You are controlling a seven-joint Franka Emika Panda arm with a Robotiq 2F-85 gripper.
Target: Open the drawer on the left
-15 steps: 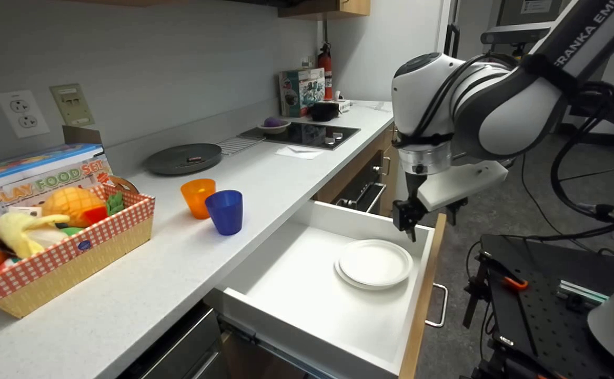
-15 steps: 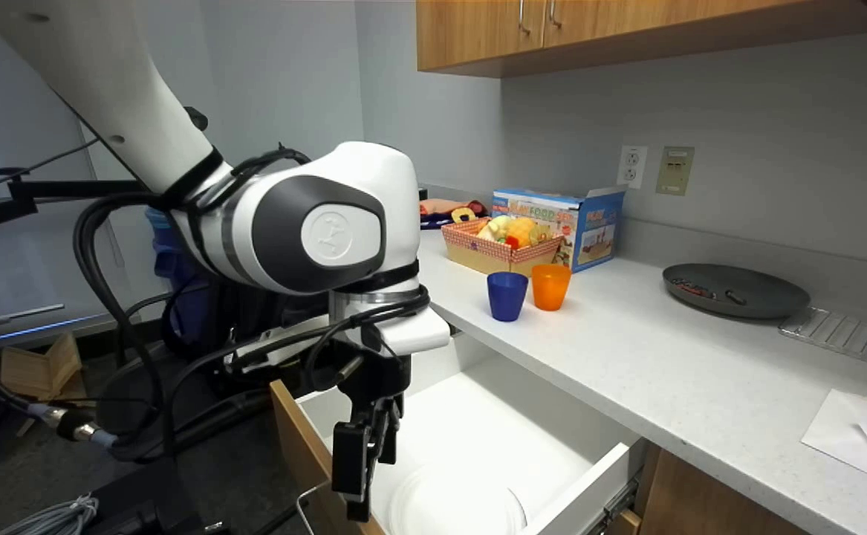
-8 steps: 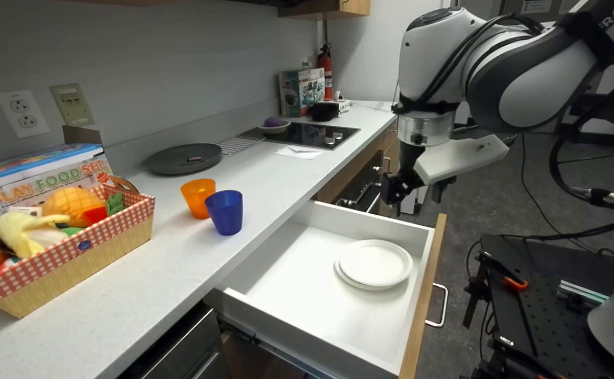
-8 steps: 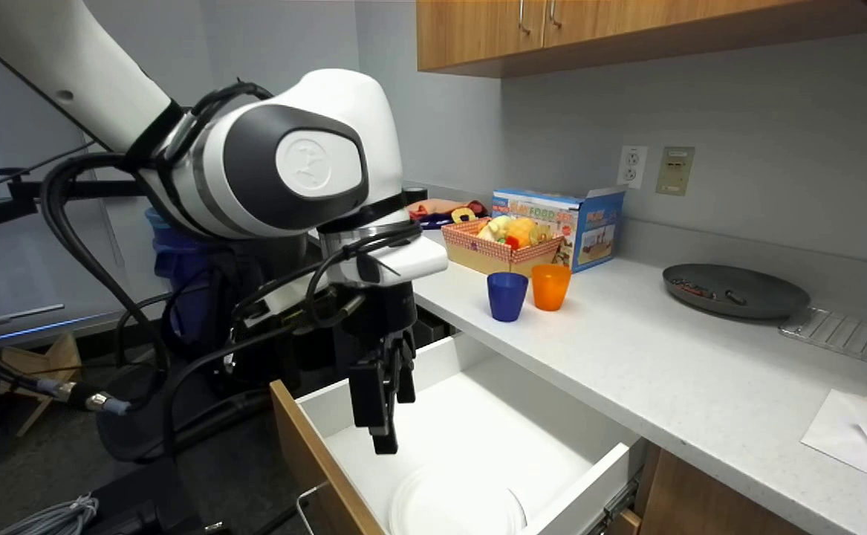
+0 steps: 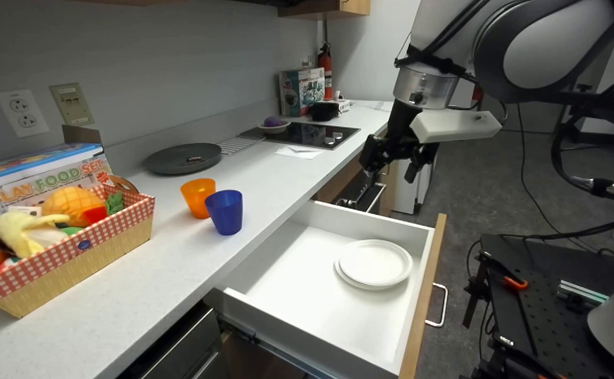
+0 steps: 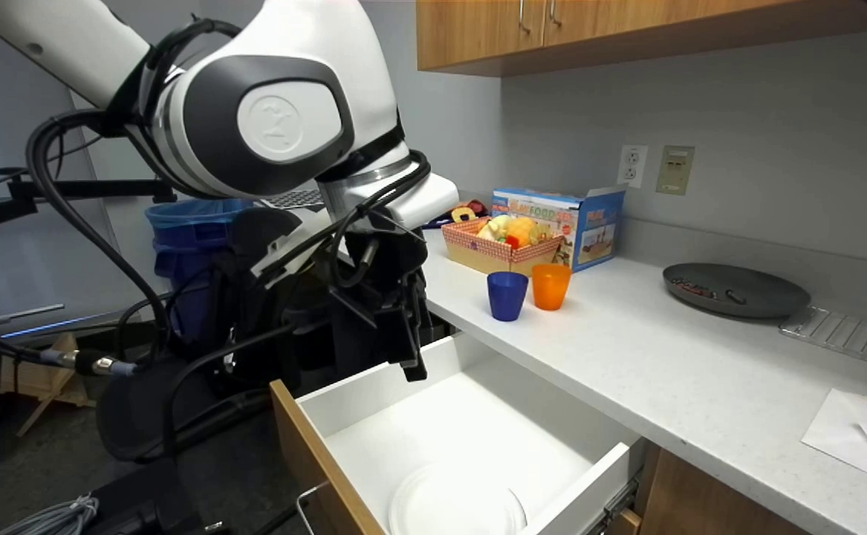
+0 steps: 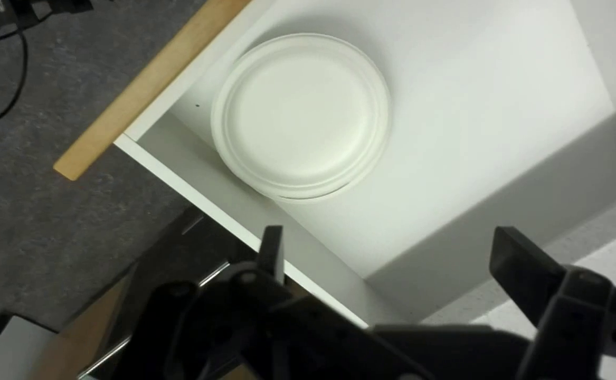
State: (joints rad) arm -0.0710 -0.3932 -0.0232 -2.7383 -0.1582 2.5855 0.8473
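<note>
The drawer stands pulled open below the counter, showing its white inner box and light-brown wood front. It also shows in an exterior view and in the wrist view. Its silver bar handle is on the outer face of the front, and nothing holds it. A stack of white plates lies inside near the front; it fills the upper middle of the wrist view. My gripper is open and empty, above the drawer's side wall and apart from it. Its spread fingers show in the wrist view.
On the counter stand a blue cup, an orange cup, a basket of play food and a dark pan. A black-fronted oven is beside the drawer. A black metal table stands opposite the drawer front.
My gripper has risen from near the drawer's front, away from the handle side, and has moved over toward the drawer's side wall and the counter, tilting. The drawer has stayed open and still.
</note>
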